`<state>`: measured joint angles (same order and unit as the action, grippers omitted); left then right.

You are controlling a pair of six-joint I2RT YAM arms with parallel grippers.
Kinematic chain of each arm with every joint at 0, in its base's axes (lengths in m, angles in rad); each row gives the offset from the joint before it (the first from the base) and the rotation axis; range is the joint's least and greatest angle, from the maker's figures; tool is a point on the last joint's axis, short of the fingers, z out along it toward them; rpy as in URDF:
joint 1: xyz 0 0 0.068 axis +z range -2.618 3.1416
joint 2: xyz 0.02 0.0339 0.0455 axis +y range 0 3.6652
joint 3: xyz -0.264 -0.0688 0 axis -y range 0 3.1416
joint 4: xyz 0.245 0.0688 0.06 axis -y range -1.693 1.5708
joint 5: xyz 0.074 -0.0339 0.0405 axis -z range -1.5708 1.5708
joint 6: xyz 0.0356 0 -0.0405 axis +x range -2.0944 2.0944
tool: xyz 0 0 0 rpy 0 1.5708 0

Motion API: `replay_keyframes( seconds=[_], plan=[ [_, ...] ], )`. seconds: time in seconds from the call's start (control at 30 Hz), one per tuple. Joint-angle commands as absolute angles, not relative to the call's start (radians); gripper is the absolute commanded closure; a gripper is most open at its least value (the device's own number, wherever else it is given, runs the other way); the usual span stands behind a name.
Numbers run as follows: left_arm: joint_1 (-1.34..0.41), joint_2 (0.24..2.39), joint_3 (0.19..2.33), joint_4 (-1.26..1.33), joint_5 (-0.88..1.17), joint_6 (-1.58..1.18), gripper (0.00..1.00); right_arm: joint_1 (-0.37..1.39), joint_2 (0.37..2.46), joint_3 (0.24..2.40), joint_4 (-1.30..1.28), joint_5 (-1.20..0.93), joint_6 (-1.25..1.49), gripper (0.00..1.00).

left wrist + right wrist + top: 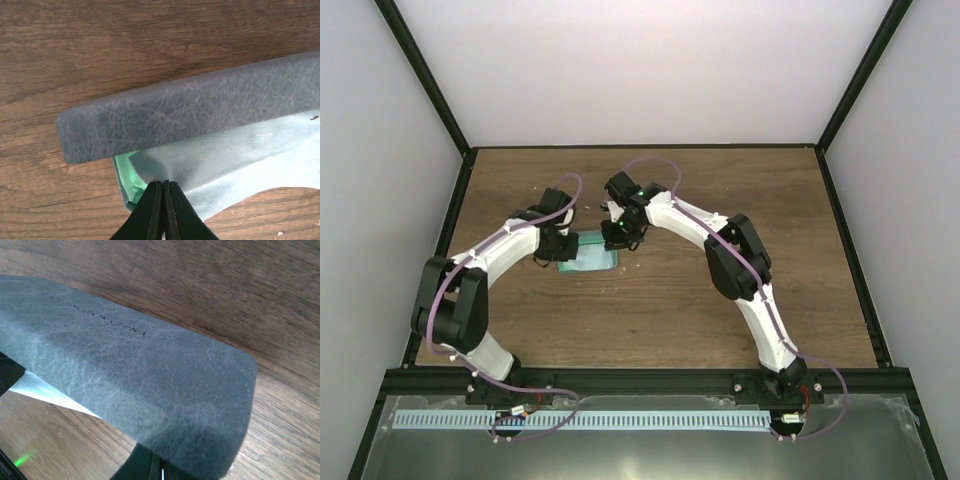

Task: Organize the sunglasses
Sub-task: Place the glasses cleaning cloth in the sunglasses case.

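Grey-blue case (190,112) | blue cloth (235,160) sticking out | left end effector (163,185) pinches it

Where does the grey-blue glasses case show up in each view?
Top external: grey-blue case lies just left of centre, in the upper half.
Left wrist: it is a long bar across the middle.
Right wrist: it fills the left and centre.
Shared landmark: light blue cloth sticking out beneath it.

Seen from above: brown wood-grain tabletop (650,330) at centre. White panel walls (650,70) behind & both sides of tabletop, black frame struts (425,80) at corners. Grey metal ledge (640,458) w/ white slotted strip (620,421) along near edge. Even, diffuse light.
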<state>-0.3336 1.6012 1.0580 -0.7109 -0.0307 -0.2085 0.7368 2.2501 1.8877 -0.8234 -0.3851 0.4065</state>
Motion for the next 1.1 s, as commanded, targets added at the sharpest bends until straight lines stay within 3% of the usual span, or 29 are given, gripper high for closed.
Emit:
replay_keyframes(
  seconds=[0.0, 0.7, 0.83, 1.07],
  plan=[
    [-0.316, 1.62, 1.059, -0.696, -0.003, -0.17, 0.96, 0.749, 2.289, 1.956, -0.834, -0.393, 0.42, 0.99],
    [-0.306, 1.694, 1.065, -0.653, 0.003, -0.157, 0.96, 0.749, 2.323, 1.982, -0.862, -0.321, 0.409, 0.99],
    [-0.305, 1.701, 1.066, -0.653, -0.023, -0.163, 0.96, 0.749, 2.316, 1.981, -0.861, -0.321, 0.408, 0.92],
    [-0.305, 1.685, 1.06, -0.645, -0.1, -0.182, 0.8, 0.75, 2.289, 1.975, -0.846, -0.312, 0.4, 0.89]
  ],
)
